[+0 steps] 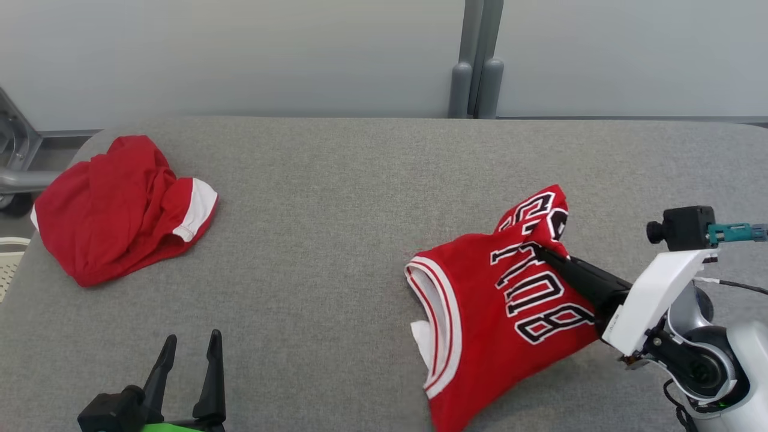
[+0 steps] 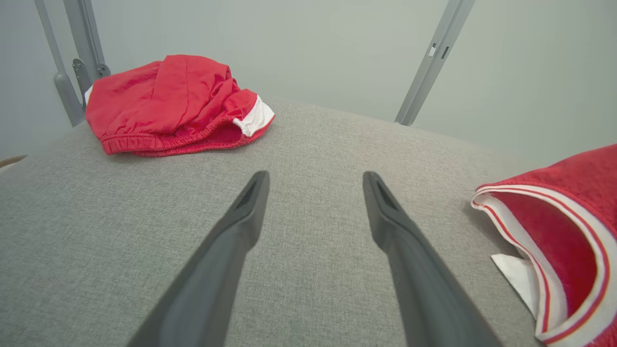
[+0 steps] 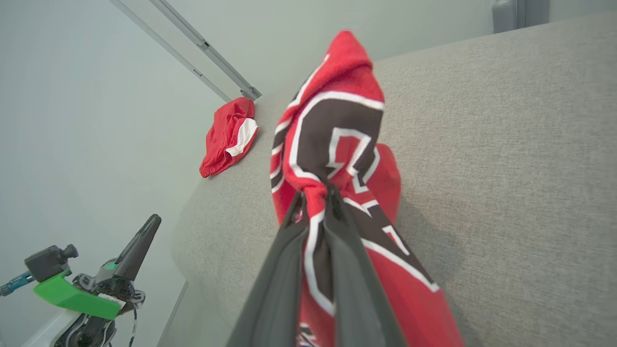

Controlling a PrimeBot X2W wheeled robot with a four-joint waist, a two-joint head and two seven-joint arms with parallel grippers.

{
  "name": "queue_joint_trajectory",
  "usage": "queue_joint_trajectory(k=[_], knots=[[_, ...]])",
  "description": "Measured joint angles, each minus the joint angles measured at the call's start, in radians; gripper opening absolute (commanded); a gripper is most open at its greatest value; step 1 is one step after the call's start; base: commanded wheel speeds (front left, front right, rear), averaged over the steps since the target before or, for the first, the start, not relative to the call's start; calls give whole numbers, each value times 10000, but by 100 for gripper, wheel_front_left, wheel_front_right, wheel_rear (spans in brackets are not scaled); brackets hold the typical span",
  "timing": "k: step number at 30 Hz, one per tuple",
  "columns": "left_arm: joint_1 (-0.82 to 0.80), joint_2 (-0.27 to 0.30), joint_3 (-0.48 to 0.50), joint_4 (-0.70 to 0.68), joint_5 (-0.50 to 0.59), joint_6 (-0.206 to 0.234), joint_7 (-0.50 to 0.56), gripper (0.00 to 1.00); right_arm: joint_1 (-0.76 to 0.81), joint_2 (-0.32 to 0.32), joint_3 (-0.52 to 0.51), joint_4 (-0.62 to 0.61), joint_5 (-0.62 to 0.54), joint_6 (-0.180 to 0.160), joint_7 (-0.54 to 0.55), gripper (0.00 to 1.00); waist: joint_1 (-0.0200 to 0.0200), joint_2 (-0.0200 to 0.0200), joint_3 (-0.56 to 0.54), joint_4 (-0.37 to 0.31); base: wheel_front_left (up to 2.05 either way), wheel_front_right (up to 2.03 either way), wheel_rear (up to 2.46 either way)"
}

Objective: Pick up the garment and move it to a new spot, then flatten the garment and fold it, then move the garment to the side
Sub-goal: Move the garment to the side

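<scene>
The garment [image 1: 480,312] is a red jersey with white trim and black-and-white lettering, bunched on the right of the grey padded table [image 1: 336,198]. My right gripper [image 1: 540,249] is shut on a fold of it near the lettering, and the cloth peaks up around the fingertips. In the right wrist view the garment [image 3: 337,125] is pinched between the two dark fingers of the right gripper [image 3: 315,193] and lifted into a ridge. My left gripper [image 1: 192,342] stands open and empty at the lower left, over bare table. The left wrist view has the left gripper [image 2: 315,180] apart from the garment's neckline [image 2: 578,231].
A second red piece with a white band, shorts-like [image 1: 120,204], lies crumpled at the table's far left [image 2: 168,101] [image 3: 226,137]. Grey posts [image 1: 474,78] stand behind the table's back edge. A metal frame [image 1: 18,168] is beyond the left corner.
</scene>
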Motion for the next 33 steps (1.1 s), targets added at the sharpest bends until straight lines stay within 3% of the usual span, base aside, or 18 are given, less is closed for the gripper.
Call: queue_joint_trajectory(k=[13, 22, 33], knots=[[39, -372, 330, -167, 301, -284, 0, 100, -252, -556, -1802, 2360, -899, 0, 173, 0, 0, 0, 408, -74, 0, 0, 0], [-903, -151, 253, -614, 606, -430, 46, 100, -2243, -1572, -2242, 4587, -3104, 4, 240, 0, 0, 0, 1505, -468, 0, 0, 0], [-1548, 268, 222, -1434, 763, -355, 466, 100, -4290, -2301, -2800, 6763, -5241, 10, -972, 0, 1, 0, 2706, -1419, 0, 0, 0]])
